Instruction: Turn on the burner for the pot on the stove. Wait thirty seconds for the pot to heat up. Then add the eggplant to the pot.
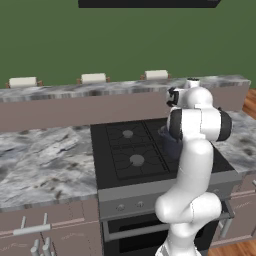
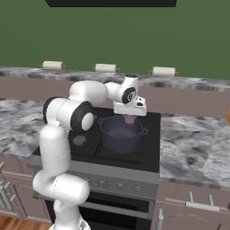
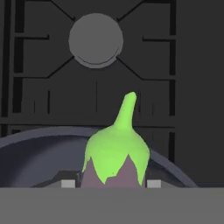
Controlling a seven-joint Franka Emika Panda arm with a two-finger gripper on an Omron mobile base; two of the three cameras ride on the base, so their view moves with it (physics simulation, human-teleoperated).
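Note:
The dark blue-grey pot (image 2: 122, 130) stands on a right-hand burner of the black stove (image 2: 148, 148). My gripper (image 2: 130, 117) hangs just above the pot's mouth, shut on the eggplant (image 2: 130, 119). In the hand view the eggplant (image 3: 116, 157) shows a purple body under a bright green cap and stem, between my two fingertips (image 3: 68, 183). The pot's curved rim (image 3: 26, 138) lies right below it. From the left base view my arm hides most of the pot (image 1: 167, 136).
Grey marble counters (image 1: 45, 160) flank the stove (image 1: 115, 150) on both sides. A raised bar counter (image 2: 188, 85) runs behind. Small knobs (image 2: 102, 183) sit on the stove's grey front panel. A bare burner cap (image 3: 96, 40) lies beyond the pot.

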